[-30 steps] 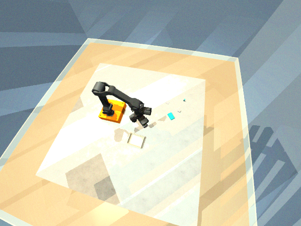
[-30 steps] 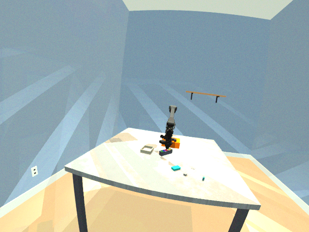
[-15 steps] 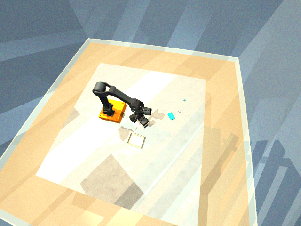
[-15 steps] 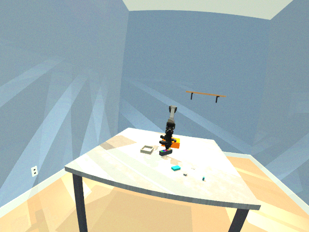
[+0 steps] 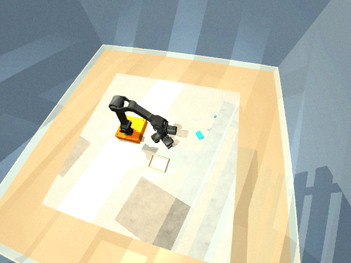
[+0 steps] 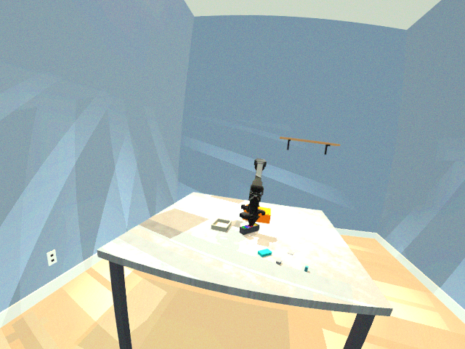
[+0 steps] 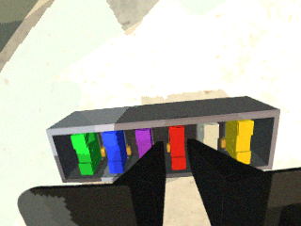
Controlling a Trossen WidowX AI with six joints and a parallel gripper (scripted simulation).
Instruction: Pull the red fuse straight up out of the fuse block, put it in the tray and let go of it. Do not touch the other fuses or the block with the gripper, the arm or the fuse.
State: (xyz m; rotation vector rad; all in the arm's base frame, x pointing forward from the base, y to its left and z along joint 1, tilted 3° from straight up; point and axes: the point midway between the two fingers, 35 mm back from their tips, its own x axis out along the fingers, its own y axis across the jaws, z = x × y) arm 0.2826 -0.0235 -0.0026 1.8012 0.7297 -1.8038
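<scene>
The grey fuse block (image 7: 198, 109) (image 6: 249, 229) holds a row of upright fuses: green (image 7: 86, 153), blue (image 7: 114, 151), purple (image 7: 143, 142), the red fuse (image 7: 177, 147), white (image 7: 207, 132) and yellow (image 7: 240, 138). The red fuse sits seated in its slot. My gripper (image 7: 175, 146) (image 5: 164, 141) (image 6: 251, 222) hangs just above the block, its two dark fingers a narrow gap apart, in line with the red fuse on either side. Nothing is between the fingers. The square tray (image 5: 161, 156) (image 6: 220, 228) lies a short way off, empty. In the top view the arm hides the block.
The arm's orange base (image 5: 139, 127) (image 6: 267, 216) stands right behind the block. A cyan block (image 5: 199, 135) (image 6: 264, 252), a small grey piece (image 5: 209, 129) (image 6: 278, 262) and a small teal piece (image 5: 215, 115) (image 6: 306, 267) lie further out on the table.
</scene>
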